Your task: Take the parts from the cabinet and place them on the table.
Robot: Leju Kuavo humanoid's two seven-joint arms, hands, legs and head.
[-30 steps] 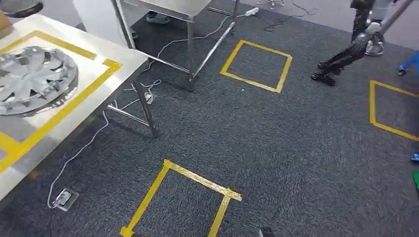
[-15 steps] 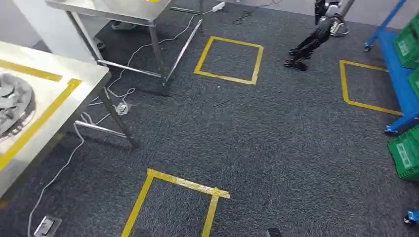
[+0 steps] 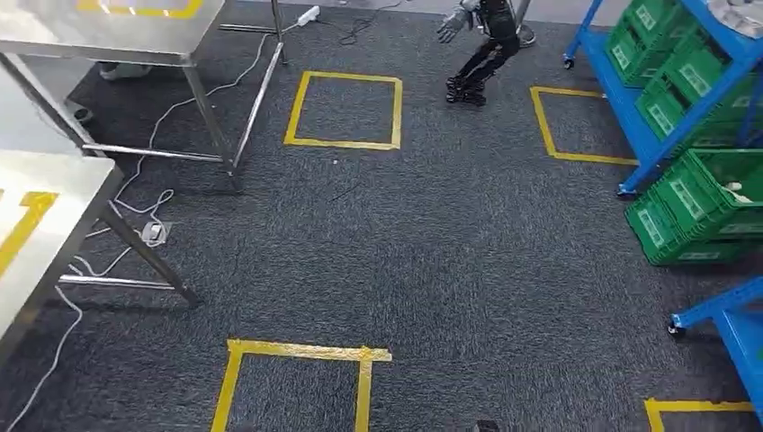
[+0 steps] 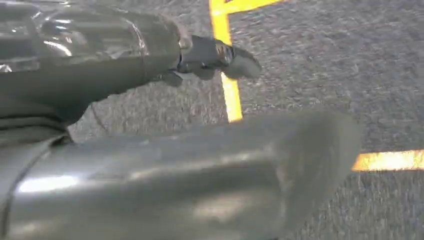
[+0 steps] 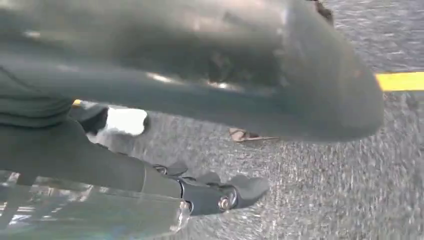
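While the head view has swung from the table toward the shelving, the whole scene has shifted across the picture; this is read as the robot turning, not as things moving. The steel table (image 3: 45,193) now sits at the left edge, and the finned metal part seen on it a second ago has passed out of frame. A blue cabinet (image 3: 661,135) stacked with green bins (image 3: 697,193) has come in on the right. What the bins hold is too small to tell, so the next part's position cannot be fixed; it is judged to lie somewhere in that rack. Yellow tape squares (image 3: 346,108) are marked on the dark carpet between table and cabinet. Another robot (image 3: 481,49) stands far off at the top.

The left hand (image 4: 215,57) and the right hand (image 5: 220,192) are seen hanging over carpet, nothing held; fingers appear loosely extended, though much is hidden by the thick thumbs.

Judgement: a return leg toward the cabinet is under way, and a fresh pick is not yet begun.
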